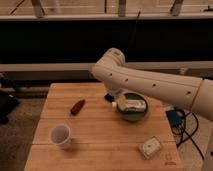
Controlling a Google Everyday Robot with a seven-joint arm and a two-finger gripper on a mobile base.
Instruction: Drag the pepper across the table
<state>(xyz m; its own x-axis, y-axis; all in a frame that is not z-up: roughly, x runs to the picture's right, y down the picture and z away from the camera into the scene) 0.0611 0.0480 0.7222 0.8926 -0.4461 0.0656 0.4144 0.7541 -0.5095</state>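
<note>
The pepper (pixel 77 106) is small, dark red-brown and tapered. It lies on the left half of the light wooden table (pixel 100 150), slanted, with nothing touching it. My white arm reaches in from the right and bends down over the back middle of the table. The gripper (pixel 114 95) is at its lower end, well above the tabletop beside the green bowl (pixel 133 114). It is to the right of the pepper and apart from it.
The green bowl holds a pale packet (pixel 131 104). A black phone-like rectangle (pixel 107 96) is mostly hidden under the arm. A white cup (pixel 60 135) stands front left, a small white box (pixel 150 147) front right. A blue device (pixel 175 118) with cables hangs off the right edge.
</note>
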